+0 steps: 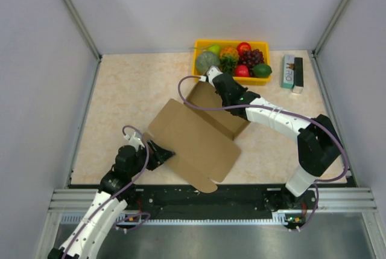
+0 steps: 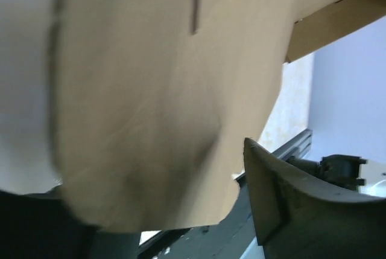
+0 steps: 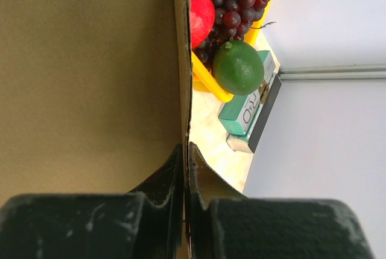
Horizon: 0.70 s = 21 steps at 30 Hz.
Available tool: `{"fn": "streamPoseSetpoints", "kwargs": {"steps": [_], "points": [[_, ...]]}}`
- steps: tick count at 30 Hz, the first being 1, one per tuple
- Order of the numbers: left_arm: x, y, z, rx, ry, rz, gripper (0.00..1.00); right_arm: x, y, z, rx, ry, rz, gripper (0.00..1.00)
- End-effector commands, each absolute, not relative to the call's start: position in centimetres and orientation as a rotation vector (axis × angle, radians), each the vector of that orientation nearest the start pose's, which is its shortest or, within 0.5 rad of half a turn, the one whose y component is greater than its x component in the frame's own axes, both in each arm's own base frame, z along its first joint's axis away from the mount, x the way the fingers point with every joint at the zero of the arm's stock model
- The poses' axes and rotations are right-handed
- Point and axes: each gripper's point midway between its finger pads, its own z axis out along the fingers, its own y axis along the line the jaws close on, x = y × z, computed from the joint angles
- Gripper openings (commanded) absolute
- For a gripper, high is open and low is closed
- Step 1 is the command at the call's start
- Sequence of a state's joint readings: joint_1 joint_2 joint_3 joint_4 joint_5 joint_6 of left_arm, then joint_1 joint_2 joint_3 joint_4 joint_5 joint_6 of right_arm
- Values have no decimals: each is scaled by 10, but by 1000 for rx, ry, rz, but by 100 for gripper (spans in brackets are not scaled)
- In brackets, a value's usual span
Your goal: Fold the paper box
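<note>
In the left wrist view the paper box (image 2: pixel 151 90) is blurred and cut off at the top, and in the right wrist view the fruit tray (image 3: pixel 208 81) is partly hidden behind it.

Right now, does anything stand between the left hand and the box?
Nothing visible does. The left hand is right at the near-left edge of the box, its jaws open, cardboard filling its wrist view. The tray and carton lie beyond the far side, and the right hand is shut on a far wall.
</note>
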<state>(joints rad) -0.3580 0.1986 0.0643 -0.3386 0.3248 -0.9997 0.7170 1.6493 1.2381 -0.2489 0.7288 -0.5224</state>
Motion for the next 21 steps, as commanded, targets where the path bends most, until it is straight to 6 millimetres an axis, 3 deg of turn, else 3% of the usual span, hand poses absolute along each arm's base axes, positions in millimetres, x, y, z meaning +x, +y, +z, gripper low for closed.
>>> {"fn": "streamPoseSetpoints", "kwargs": {"steps": [1, 2, 3, 5, 6, 8, 9, 11, 12, 14, 15, 16, 17, 19, 20, 21], "points": [[180, -167, 126, -331, 1966, -1228, 57, 400, 181, 198, -810, 1943, -591, 1], [180, -164, 131, -314, 1969, -1194, 49, 399, 181, 197, -806, 1957, -586, 1], [185, -159, 150, -273, 1930, -1135, 37, 397, 180, 196, -796, 1969, -578, 1], [185, -152, 154, -251, 1966, -1054, 27, 392, 180, 195, -743, 2015, -547, 1], [190, -146, 174, -206, 1927, -996, 19, 389, 179, 195, -724, 2038, -531, 1], [191, -139, 172, -206, 1999, -912, 12, 381, 186, 193, -658, 2098, -435, 1], [194, -136, 195, -166, 1964, -873, 5, 371, 188, 189, -672, 2140, -386, 2], [200, -136, 199, -136, 2022, -826, 2, 358, 193, 184, -610, 2200, -286, 3], [198, -133, 218, -80, 2030, -782, 1, 346, 198, 177, -641, 2248, -216, 3], [204, -129, 218, -51, 2133, -701, 0, 330, 207, 175, -570, 2295, -96, 6], [202, -126, 238, 5, 2146, -660, 0, 320, 214, 170, -577, 2331, -32, 7], [208, -126, 236, 13, 2202, -629, 0, 313, 218, 170, -539, 2348, 26, 8], [210, -131, 258, 52, 2174, -655, 0, 306, 219, 164, -523, 2376, 56, 10], [216, -142, 264, 134, 2206, -680, 0, 294, 228, 158, -447, 2435, 161, 10], [216, -149, 282, 157, 2180, -728, 0, 289, 231, 154, -432, 2457, 195, 9], [218, -153, 284, 160, 2184, -749, 0, 286, 234, 153, -416, 2471, 227, 9]]}}
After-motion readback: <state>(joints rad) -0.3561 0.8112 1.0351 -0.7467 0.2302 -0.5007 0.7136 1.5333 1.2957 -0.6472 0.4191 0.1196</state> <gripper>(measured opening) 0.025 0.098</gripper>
